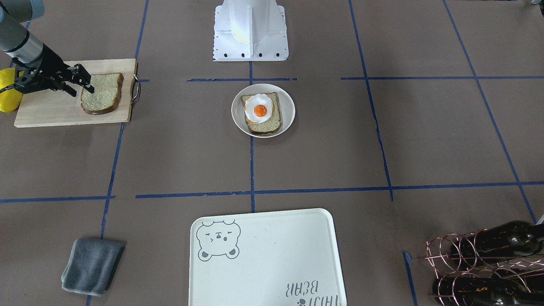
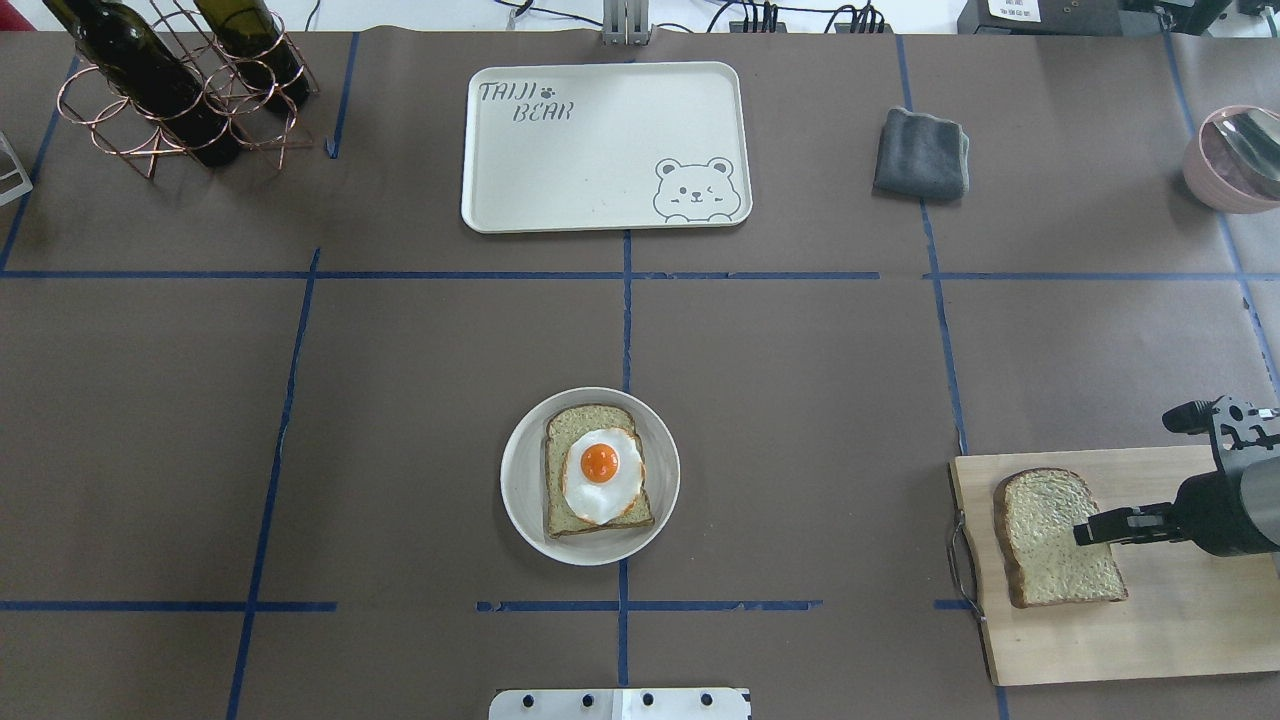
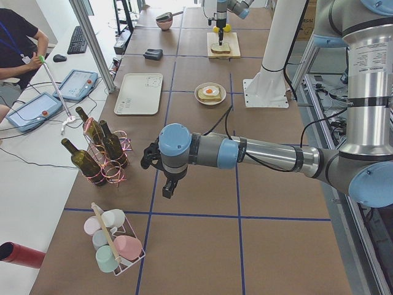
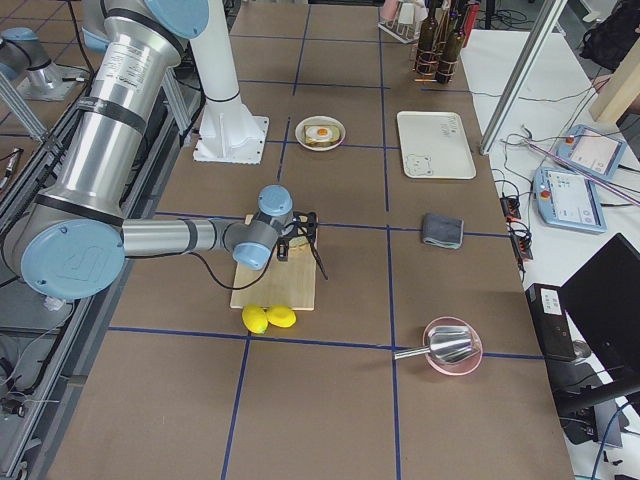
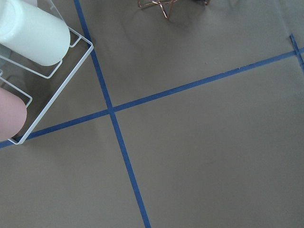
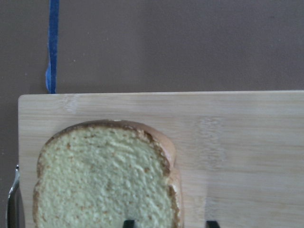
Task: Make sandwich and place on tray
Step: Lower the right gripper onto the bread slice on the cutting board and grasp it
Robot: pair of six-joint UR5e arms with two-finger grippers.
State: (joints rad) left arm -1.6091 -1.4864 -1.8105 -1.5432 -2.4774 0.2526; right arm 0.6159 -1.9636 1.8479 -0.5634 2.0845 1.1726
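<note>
A small white plate [image 2: 520, 480] at the table's middle holds one bread slice [image 2: 570, 425] with a fried egg [image 2: 600, 475] on top; the egg also shows in the front view [image 1: 259, 109]. A second bread slice [image 2: 1040, 560] lies on the wooden cutting board [image 2: 1180, 620]. My right gripper [image 2: 1095, 528] hangs low over that slice's edge, open, one fingertip over the bread and one over the board [image 6: 170, 222]. The cream bear tray [image 2: 600, 150] lies at the far side with nothing on it. My left gripper [image 3: 167, 187] shows only in the left side view, far from the food; I cannot tell its state.
Two lemons [image 4: 268, 318] lie beside the board. A grey cloth [image 2: 922, 152] lies right of the tray. A copper rack with wine bottles [image 2: 170, 90] stands far left. A pink bowl with a spoon [image 2: 1225, 160] sits far right. A wire cup rack [image 5: 33, 57] lies under the left wrist.
</note>
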